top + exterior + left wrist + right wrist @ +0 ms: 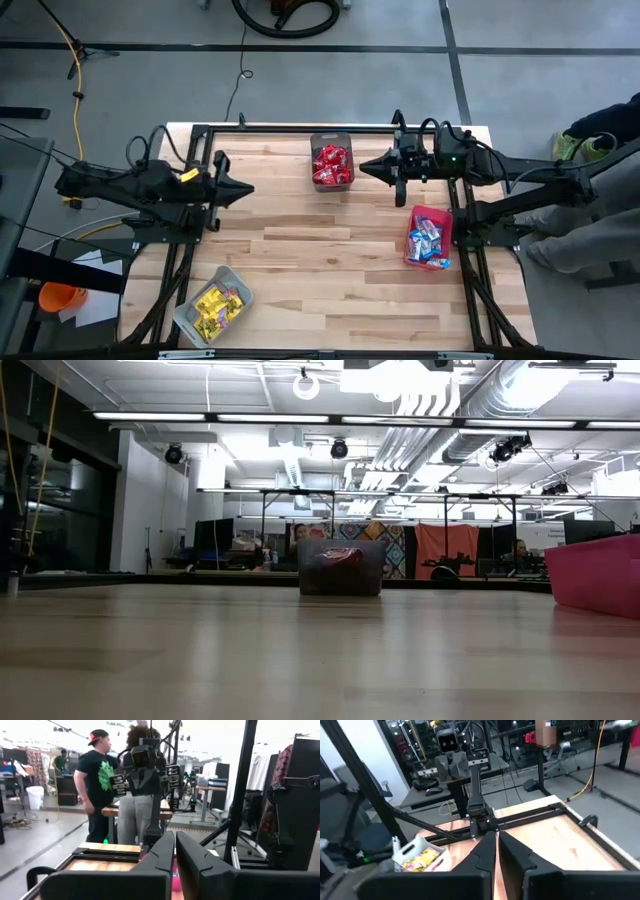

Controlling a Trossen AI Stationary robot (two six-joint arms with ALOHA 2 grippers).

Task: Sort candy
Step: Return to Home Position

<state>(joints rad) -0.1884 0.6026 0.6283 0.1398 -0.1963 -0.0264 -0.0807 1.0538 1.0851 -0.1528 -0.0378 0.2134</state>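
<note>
The candy lies sorted in three bins. Red packets (331,163) fill a dark mesh bin (331,138) at the far middle of the table. Blue-and-white packets (425,242) lie in a red bin (416,216) at the right. Yellow packets (219,304) lie in a clear grey bin (190,318) at the near left. My left gripper (249,187) is shut and empty, held level over the table's left side. My right gripper (362,167) is shut and empty, just right of the mesh bin and above the table. Both wrist views show shut fingers, my left gripper (175,837) and my right gripper (496,836).
Bare wood lies across the table's middle and near side (330,270). Black frame rails (300,127) run along the far edge and both sides. A person (600,200) stands off the table's right edge, and people (102,780) show beyond the table in the left wrist view.
</note>
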